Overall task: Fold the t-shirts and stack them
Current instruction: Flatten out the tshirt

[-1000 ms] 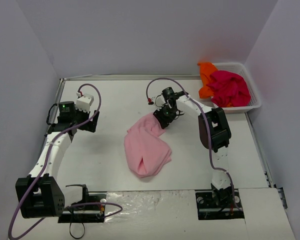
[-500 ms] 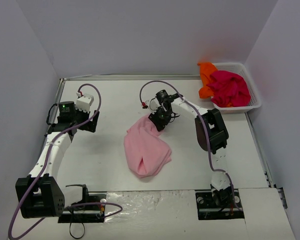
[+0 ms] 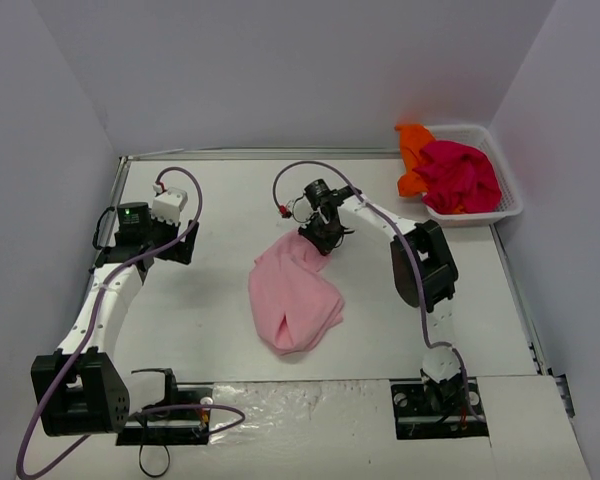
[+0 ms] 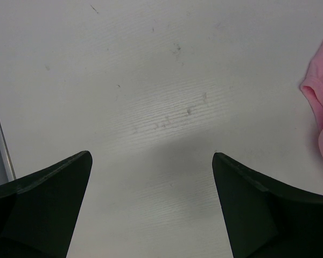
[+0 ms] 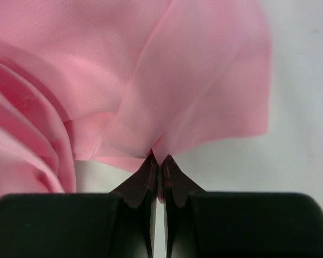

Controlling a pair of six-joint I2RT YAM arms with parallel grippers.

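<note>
A light pink t-shirt (image 3: 292,293) lies crumpled in the middle of the table. My right gripper (image 3: 318,238) sits at its far corner, shut on the pink cloth (image 5: 204,97), whose edge is pinched between the dark fingertips (image 5: 148,172). A magenta-red t-shirt (image 3: 460,176) and an orange t-shirt (image 3: 414,150) are heaped in the white mesh basket (image 3: 509,203) at the far right. My left gripper (image 4: 151,161) hangs open over bare table at the left, with only a pink edge of the light pink t-shirt (image 4: 320,102) showing at the right of its view.
Grey walls close the table on the left, back and right. A metal rail (image 3: 520,290) runs along the right side. The arm bases (image 3: 440,400) and a purple cable (image 3: 180,415) sit at the near edge.
My right gripper has shifted and risen slightly at the shirt's far corner and closed on the cloth. The left arm has not moved.
</note>
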